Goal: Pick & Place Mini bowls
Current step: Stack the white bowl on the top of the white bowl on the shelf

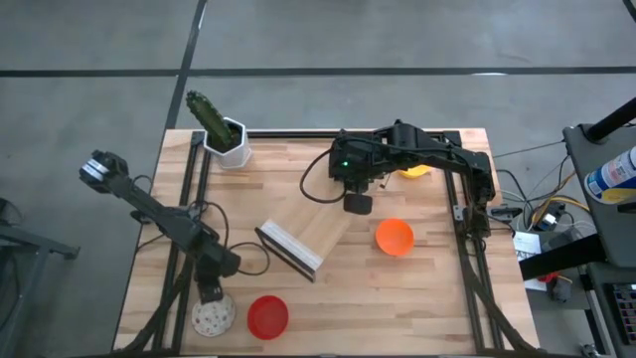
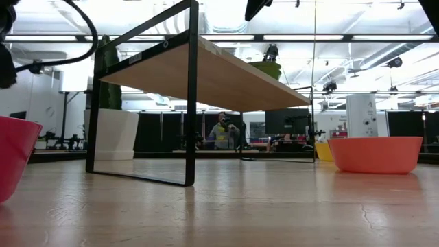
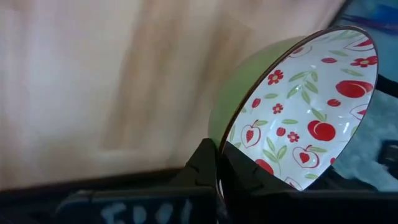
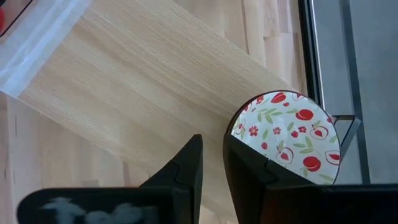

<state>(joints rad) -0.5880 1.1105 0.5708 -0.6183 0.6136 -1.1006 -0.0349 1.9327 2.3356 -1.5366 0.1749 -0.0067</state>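
**Two claws, one pinching a patterned mini bowl by its rim**

Two dark arms work over the wooden counter (image 1: 417,288). The left arm reaches in from the counter's left edge, its forearm angled down toward the near-left corner. There the left claw (image 1: 210,290) is clamped on the rim of a white patterned mini bowl (image 1: 213,317); the left wrist view shows the fingers (image 3: 208,165) closed on that rim, the bowl's inside printed with red fruit and green leaves. Just beside it stands the red mini bowl (image 1: 266,317).

The right arm bends in from the far-right side, wrist pointing down over a tilted wooden shelf board (image 1: 308,234). The right claw (image 1: 358,203) hovers empty above a second patterned mini bowl (image 4: 287,135), fingers (image 4: 245,163) narrowly apart.

The orange mini bowl (image 1: 395,237) sits near the right claw. The yellow mini bowl (image 1: 415,171) lies partly hidden under the right arm. A white cactus pot (image 1: 229,141) stands at the far-left corner.
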